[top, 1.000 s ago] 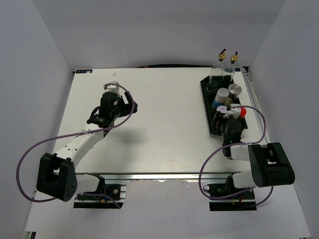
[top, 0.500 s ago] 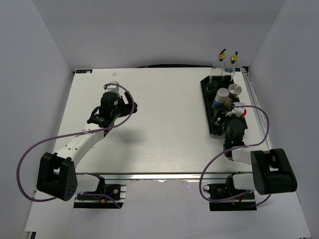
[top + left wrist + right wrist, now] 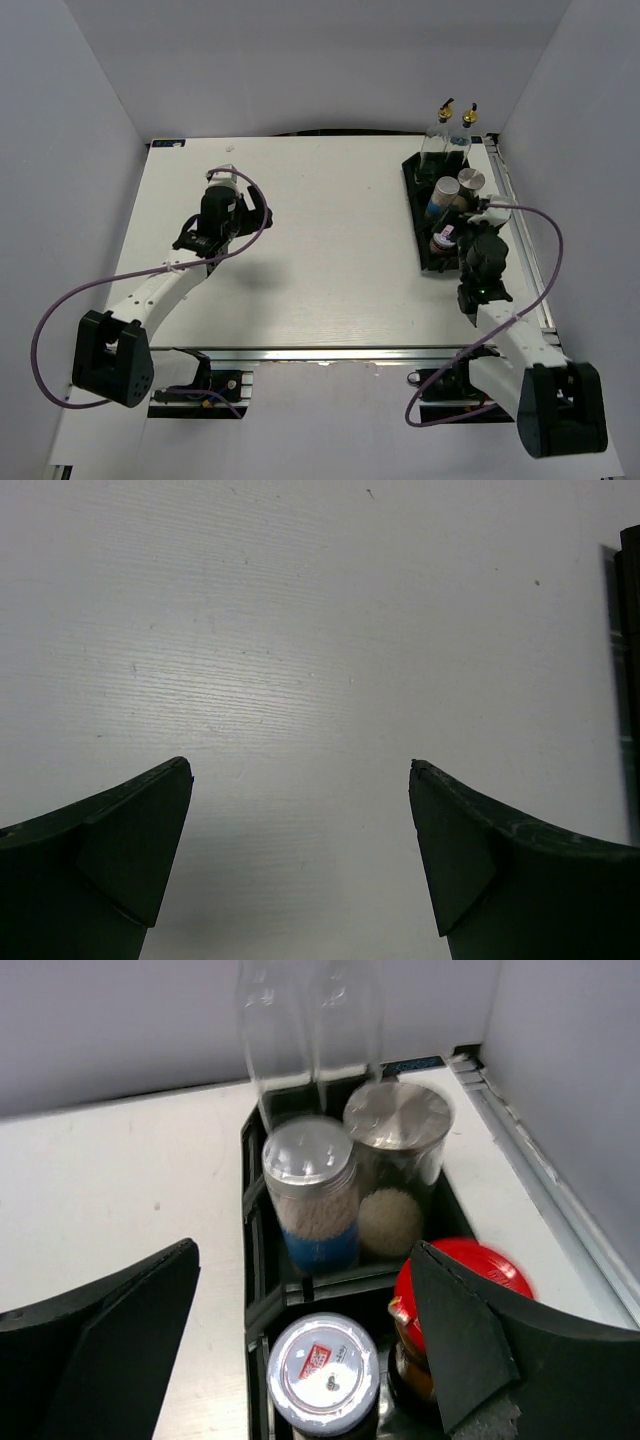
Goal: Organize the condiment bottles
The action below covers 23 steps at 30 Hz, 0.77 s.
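Right hand (image 3: 302, 1252) spread wide, holding nothing, above the tray (image 3: 252, 1222).
All six bottles (image 3: 447, 190) sit in its compartments. The red-lidded jar (image 3: 470, 1270) is just beside one finger, so we would lift straight up, not sideways.

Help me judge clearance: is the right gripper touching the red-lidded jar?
Cannot tell. The right wrist view shows the right gripper with jaws open, but one jaw overlaps the red-lidded jar, so any gap or contact is hidden.
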{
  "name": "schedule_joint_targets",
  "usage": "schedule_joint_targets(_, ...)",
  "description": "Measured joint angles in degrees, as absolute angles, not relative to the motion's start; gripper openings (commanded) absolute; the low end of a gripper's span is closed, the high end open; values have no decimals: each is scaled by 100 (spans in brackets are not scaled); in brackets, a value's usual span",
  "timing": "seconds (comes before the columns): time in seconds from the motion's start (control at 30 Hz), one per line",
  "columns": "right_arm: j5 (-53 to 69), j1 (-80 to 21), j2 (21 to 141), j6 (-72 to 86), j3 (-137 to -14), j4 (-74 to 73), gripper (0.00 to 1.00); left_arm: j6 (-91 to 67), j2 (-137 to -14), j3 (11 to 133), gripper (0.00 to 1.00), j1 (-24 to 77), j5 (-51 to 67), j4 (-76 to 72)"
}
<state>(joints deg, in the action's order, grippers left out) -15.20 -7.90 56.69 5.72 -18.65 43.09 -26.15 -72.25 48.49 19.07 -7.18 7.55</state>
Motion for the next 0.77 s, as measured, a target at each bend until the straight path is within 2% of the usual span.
schedule_joint_targets(0.3, -2770, -788, 4407, 1876, -4171, 384, 89, -2847, -6687, 4849, 98, 1907, -1575, 1087)
schedule_joint_targets(0.57, -3312, -788, 4097, 2401, -4405, -2016, 89, -3251, -5951, 4834, 98, 1896, -3100, 1533)
schedule_joint_targets(0.77, -3433, -788, 4001, 2447, -4403, -2602, 90, -3347, -5795, 4831, 98, 1887, -3489, 1640)
